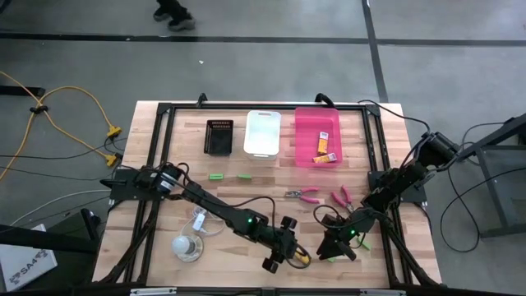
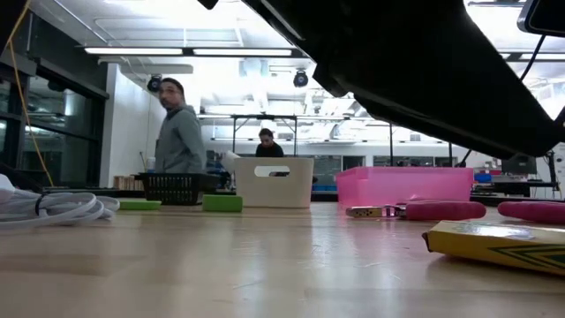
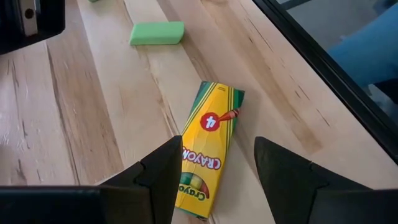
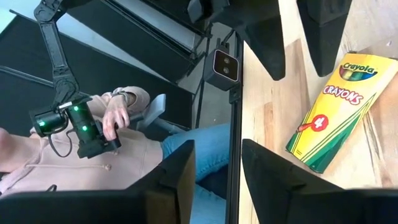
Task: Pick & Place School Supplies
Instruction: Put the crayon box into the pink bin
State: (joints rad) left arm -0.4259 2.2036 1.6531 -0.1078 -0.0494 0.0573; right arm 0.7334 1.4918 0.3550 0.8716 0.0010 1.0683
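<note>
A yellow crayon box (image 1: 302,257) lies flat near the table's near edge. My left gripper (image 3: 217,174) is open, its fingers standing on either side of the box's (image 3: 208,149) end, apart from it. My right gripper (image 1: 333,247) is just right of the box, open (image 4: 217,180) and holding nothing. Two yellow-orange packets (image 1: 325,150) lie in the pink bin (image 1: 306,123). Two pink-handled tools (image 1: 306,195) (image 1: 343,197) lie mid-table. Green pieces lie at mid-left (image 1: 215,176) (image 1: 244,176) and near my right gripper (image 1: 362,245).
A white bin (image 1: 263,131) and a black basket (image 1: 219,136) stand left of the pink bin at the far side. A coiled white cord (image 1: 197,220) and a pale disc (image 1: 186,247) lie at near left. A seated person (image 4: 93,155) is just beyond the near edge.
</note>
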